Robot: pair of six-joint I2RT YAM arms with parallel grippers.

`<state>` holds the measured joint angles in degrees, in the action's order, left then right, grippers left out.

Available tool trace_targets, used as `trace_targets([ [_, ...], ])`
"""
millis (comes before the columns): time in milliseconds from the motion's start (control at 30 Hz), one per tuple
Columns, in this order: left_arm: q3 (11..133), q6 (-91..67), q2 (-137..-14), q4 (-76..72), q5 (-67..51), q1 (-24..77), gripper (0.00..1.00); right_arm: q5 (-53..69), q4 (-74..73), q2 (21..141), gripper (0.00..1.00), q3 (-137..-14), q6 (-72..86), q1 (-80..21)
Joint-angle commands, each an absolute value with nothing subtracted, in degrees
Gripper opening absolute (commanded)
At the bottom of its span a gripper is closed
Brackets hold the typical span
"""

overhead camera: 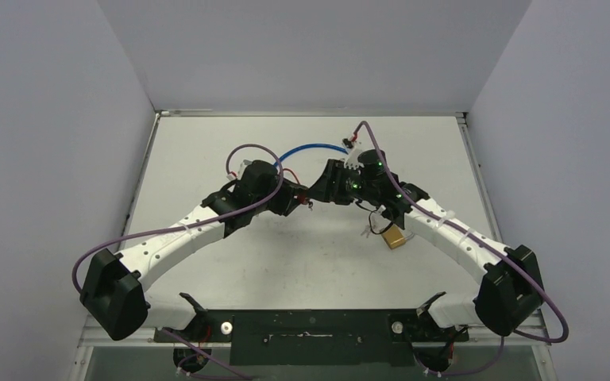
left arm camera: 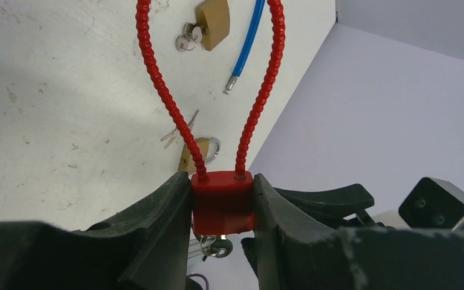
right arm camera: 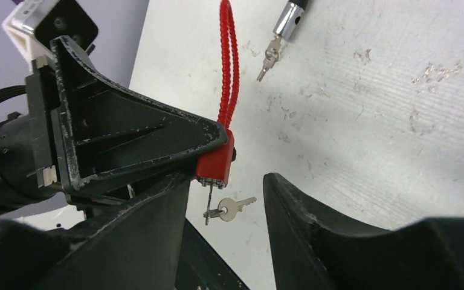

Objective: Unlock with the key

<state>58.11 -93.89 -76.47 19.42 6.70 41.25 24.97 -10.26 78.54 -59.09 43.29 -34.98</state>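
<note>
My left gripper (left arm camera: 222, 192) is shut on the body of a small red padlock (left arm camera: 222, 205) with a red cable shackle (left arm camera: 157, 78) looping away from it. A key (left arm camera: 219, 244) sticks in the lock's underside. In the right wrist view the red padlock (right arm camera: 216, 158) is held by the left gripper (right arm camera: 145, 142). The inserted key (right arm camera: 208, 196) hangs below it, with a second key (right arm camera: 234, 208) on the same ring. My right gripper (right arm camera: 229, 196) is open, its fingers on either side of the keys without touching them. From above, both grippers (overhead camera: 318, 194) meet at mid-table.
A brass padlock (overhead camera: 395, 236) lies under the right arm. A blue cable (overhead camera: 310, 148) lies behind the grippers. The left wrist view shows two brass padlocks (left arm camera: 212, 23) (left arm camera: 198, 154) with keys. A silver lock end (right arm camera: 287, 18) with keys lies on the table.
</note>
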Motion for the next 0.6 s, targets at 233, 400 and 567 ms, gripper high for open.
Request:
trace_targets([
  [233, 58.57, -93.08, -74.18, 15.48, 2.41, 40.41, 0.0, 28.51, -4.14, 69.4, 0.47, -54.0, 41.09, -34.02],
  [400, 58.71, -93.21, -74.58, 15.38, 1.75, 40.13, 0.0, 27.89, -5.55, 69.9, 0.41, -54.43, 39.93, -34.6],
  [567, 58.64, -93.35, -74.48, 15.48, 1.22, 39.94, 0.0, 28.07, -6.92, 70.91, 0.4, -54.98, 39.45, -34.72],
])
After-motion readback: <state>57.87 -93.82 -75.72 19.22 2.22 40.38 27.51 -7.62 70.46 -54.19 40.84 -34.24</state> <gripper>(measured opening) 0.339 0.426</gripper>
